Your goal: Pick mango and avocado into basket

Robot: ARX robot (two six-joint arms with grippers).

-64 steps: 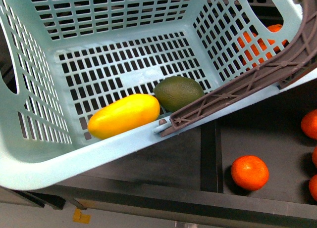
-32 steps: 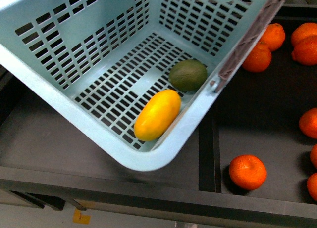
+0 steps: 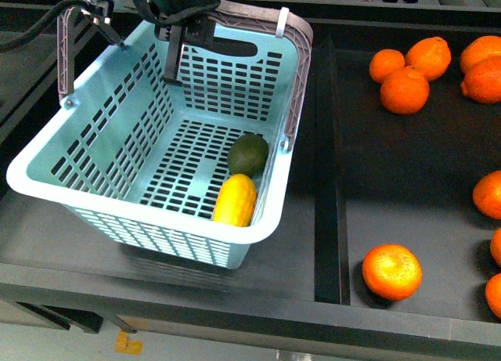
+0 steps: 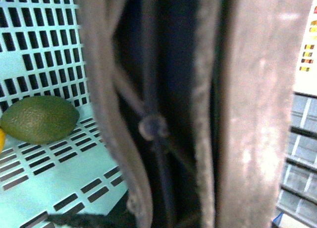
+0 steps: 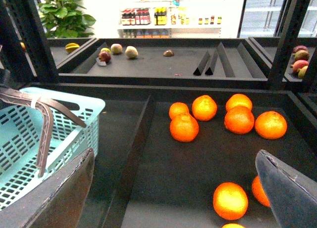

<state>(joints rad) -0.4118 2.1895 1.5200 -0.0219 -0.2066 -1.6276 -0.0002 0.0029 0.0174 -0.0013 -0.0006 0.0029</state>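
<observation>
1. At centre-left of the front view: light teal slotted plastic basket (image 3: 117,206), tilted, near corner low, apparently lifted off the black shelf (image 3: 329,220).
2. At lower right of the basket floor: smooth yellow elongated mango (image 3: 235,200) and dark green oval avocado (image 3: 249,154), touching end to end, lodged against the side wall. Judged cause: basket tilt rolling both fruits to the low side.
3. At upper left of the front view: left gripper (image 3: 182,28), apparently clamped on the brown-grey swing handle (image 3: 296,71). Left wrist view filled by the handle at close range, which fits a grasp for carrying.
4. In the right wrist view: right gripper (image 5: 174,159), fingers spread wide, nothing between them, held over the round oranges (image 5: 184,127), well apart from the basket.
5. Judged status: both fruits placed, with only basket set-down remaining.
</observation>
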